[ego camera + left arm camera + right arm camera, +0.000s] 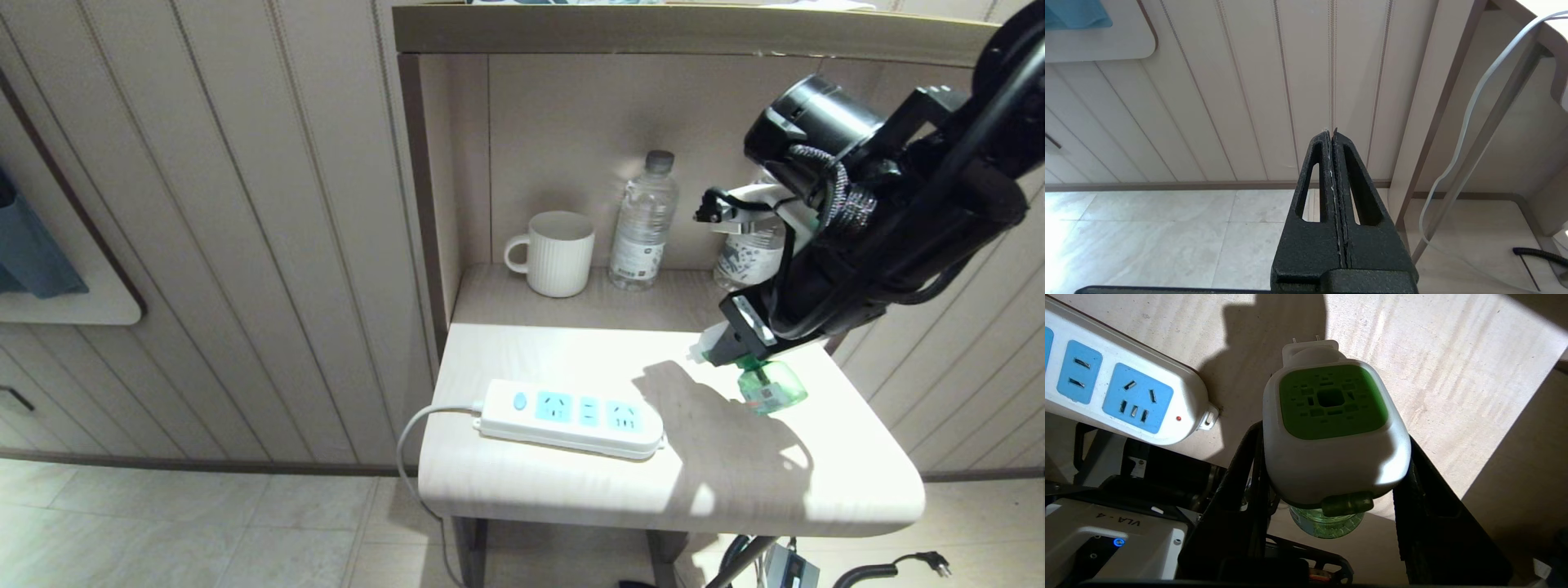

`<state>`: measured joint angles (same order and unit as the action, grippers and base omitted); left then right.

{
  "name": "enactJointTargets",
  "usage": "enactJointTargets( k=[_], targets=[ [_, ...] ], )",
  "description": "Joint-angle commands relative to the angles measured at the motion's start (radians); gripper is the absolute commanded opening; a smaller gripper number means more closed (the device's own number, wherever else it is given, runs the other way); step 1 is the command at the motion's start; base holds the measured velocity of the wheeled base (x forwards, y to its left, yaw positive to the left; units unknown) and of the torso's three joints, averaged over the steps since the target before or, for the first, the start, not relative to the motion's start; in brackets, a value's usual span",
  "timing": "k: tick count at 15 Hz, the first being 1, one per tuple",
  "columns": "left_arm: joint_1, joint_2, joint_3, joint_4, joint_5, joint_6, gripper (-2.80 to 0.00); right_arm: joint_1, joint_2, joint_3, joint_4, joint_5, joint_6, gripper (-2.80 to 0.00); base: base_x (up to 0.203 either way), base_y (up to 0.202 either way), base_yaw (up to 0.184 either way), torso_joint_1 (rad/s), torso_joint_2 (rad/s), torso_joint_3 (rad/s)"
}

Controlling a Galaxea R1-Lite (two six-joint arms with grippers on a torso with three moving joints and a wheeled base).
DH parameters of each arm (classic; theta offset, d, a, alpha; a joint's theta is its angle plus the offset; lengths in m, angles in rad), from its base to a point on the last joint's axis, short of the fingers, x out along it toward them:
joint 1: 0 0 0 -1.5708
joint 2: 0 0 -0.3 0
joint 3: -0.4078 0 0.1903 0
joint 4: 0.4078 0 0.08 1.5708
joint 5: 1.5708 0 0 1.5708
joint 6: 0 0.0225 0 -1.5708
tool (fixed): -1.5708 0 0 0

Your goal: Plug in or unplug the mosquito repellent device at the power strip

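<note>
My right gripper (739, 353) is shut on the mosquito repellent device (771, 388), holding it in the air over the right part of the small table (800, 498). In the right wrist view the fingers (1247, 469) press both sides of the device's white-and-green head (1331, 428). Its green bottle hangs below and its two prongs (1306, 338) are bare, in no socket. The white power strip (571, 418) with light-blue sockets lies on the table to the device's left, also in the right wrist view (1126, 396). My left gripper (1331, 134) is shut and empty, parked low beside the table.
A white ribbed mug (557, 253) and a clear water bottle (645, 220) stand in the niche behind the table. A second bottle (747, 255) is partly hidden by my right arm. The strip's white cord (408, 445) hangs off the table's left edge.
</note>
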<state>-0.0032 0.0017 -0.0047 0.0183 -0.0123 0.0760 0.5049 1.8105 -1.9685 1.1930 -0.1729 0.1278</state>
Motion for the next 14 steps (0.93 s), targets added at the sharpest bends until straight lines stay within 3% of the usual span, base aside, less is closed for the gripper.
enactJointTargets(
  k=[1,4,9,14],
  targets=[
    [0.0,0.0,0.0,0.0,0.0,0.001,-2.8,0.012,-0.036,0.002,0.003,-0.008,-0.036,-2.8,0.0,0.0,0.0,0.0,0.0,0.0],
    [0.0,0.0,0.0,0.0,0.0,0.001,-2.8,0.031,-0.038,0.002,-0.005,-0.002,-0.029,-2.8,0.0,0.0,0.0,0.0,0.0,0.0],
    [0.0,0.0,0.0,0.0,0.0,0.001,-2.8,0.146,-0.088,0.038,-0.085,-0.008,-0.019,-2.8,0.0,0.0,0.0,0.0,0.0,0.0],
    [0.0,0.0,0.0,0.0,0.0,0.001,-2.8,0.164,-0.083,0.044,-0.078,-0.003,-0.031,-2.8,0.0,0.0,0.0,0.0,0.0,0.0]
  ],
)
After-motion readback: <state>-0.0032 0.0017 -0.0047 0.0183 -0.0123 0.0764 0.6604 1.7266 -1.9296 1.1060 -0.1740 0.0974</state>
